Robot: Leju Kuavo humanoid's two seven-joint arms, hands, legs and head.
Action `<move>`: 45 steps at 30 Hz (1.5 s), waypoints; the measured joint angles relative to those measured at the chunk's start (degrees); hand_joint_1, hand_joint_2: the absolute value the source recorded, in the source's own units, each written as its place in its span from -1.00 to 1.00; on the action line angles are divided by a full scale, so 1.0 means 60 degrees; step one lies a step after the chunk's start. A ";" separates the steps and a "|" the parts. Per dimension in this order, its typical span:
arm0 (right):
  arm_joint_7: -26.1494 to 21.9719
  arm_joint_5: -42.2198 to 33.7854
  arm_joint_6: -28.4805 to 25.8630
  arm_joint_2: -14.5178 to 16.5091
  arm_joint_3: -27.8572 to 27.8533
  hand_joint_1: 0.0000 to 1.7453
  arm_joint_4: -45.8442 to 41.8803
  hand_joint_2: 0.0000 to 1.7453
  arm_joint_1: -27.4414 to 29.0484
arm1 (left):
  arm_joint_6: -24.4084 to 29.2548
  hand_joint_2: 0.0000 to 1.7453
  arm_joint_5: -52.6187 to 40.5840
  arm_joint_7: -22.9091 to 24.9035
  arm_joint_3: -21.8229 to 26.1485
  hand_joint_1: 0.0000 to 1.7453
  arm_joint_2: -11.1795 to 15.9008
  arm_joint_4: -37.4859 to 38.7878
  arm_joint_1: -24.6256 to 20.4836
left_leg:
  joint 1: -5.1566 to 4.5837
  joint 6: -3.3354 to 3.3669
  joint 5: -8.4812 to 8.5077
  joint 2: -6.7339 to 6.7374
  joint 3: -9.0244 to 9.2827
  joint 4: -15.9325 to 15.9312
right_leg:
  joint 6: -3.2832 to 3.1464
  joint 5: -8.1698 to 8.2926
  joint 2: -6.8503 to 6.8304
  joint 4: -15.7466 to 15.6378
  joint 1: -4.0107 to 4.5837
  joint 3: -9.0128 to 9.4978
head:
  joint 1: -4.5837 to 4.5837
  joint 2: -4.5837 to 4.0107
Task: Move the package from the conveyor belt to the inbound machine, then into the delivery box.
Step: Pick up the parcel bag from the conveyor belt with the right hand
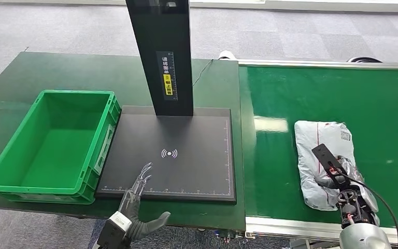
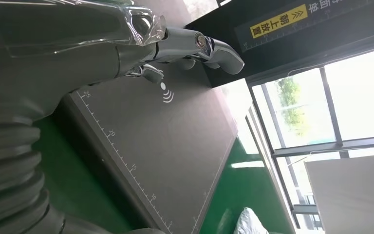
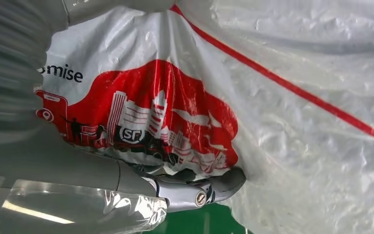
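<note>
Head view: the white plastic package (image 1: 324, 158) lies on the green conveyor belt (image 1: 373, 104), with the right hand (image 1: 342, 179) resting on its near end; right wrist view shows its fingers (image 3: 214, 185) pressed into the wrapping, gripping it. Left hand (image 1: 137, 194), fingers spread and empty, hovers over the black inbound machine (image 1: 186, 166), beside the green delivery box (image 1: 10, 161).

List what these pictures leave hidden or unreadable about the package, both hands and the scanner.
- Right robot hand fingers: head view, under its own wrist and camera, so its grip on the package is unconfirmed.
- Package label: head view, too small.
- Package outline: right wrist view, cut by edges.
- Scanner post top: head view, cut off.
- Left robot hand: contact with scanner plate unclear.
</note>
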 joint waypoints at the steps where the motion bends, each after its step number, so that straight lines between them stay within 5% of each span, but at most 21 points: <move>1: -0.0008 0.0062 0.0093 0.0018 0.0008 1.00 0.0035 1.00 -0.0006 | -0.0016 1.00 0.0000 -0.0002 0.0002 -1.00 0.0000 0.0019 -0.0022 | 0.0001 0.0000 0.0000 0.0001 0.0002 0.0000 | 0.0000 0.0000 0.0000 0.0000 0.0001 0.0003 | 0.0001 0.0000; 13: -0.0127 0.0245 -0.0212 0.0266 0.0315 1.00 0.0213 1.00 -0.0287 | -0.0052 1.00 0.0015 -0.0041 0.0136 -1.00 -0.0015 0.0084 -0.0052 | 0.0002 -0.0001 0.0000 0.0012 0.0018 -0.0001 | 0.0000 0.0000 0.0002 0.0000 0.0003 0.0020 | 0.0002 0.0000; 21: -0.2539 -0.1843 -0.2573 0.0585 -0.0115 1.00 0.0091 1.00 -0.0361 | -0.0059 1.00 0.0008 -0.0150 0.0205 -1.00 -0.0054 0.0063 0.0139 | 0.0001 0.0000 0.0002 -0.0022 -0.0004 -0.0001 | 0.0001 -0.0002 -0.0020 0.0001 0.0001 0.0008 | 0.0001 0.0000; 25: -0.4157 -0.3460 -0.2857 0.0676 -0.0539 1.00 -0.0246 1.00 -0.0456 | -0.0004 1.00 -0.0023 -0.0279 0.0233 -1.00 -0.0079 0.0066 0.0150 | -0.0003 0.0000 0.0001 -0.0023 -0.0009 -0.0001 | 0.0001 -0.0001 -0.0020 0.0001 -0.0002 0.0005 | 0.0000 0.0000; 31: -0.5548 -0.5866 -0.2830 0.0973 -0.0725 1.00 -0.1234 1.00 -0.0539 | 0.0125 1.00 -0.0053 -0.0318 0.0235 -1.00 -0.0145 0.0066 0.0151 | -0.0002 0.0001 0.0004 -0.0023 -0.0007 -0.0001 | 0.0001 -0.0001 -0.0020 0.0001 -0.0001 0.0004 | 0.0000 0.0001; 37: -0.5943 -0.7870 -0.1375 0.1651 0.0169 1.00 -0.3042 1.00 -0.0178 | 0.0219 1.00 -0.0071 -0.0331 0.0235 -1.00 -0.0188 0.0121 0.0121 | 0.0001 0.0000 0.0003 -0.0002 -0.0005 -0.0002 | 0.0000 -0.0001 -0.0012 0.0003 0.0003 -0.0002 | -0.0002 0.0000; 45: -0.6266 -0.7750 0.1787 0.2591 0.3677 1.00 -0.3943 1.00 0.0398 | 0.0139 1.00 -0.0051 -0.0497 0.0235 -1.00 -0.0178 0.0437 -0.0091 | 0.0011 -0.0004 0.0007 0.0015 -0.0007 -0.0005 | -0.0003 -0.0003 -0.0001 0.0005 0.0011 -0.0010 | 0.0000 0.0000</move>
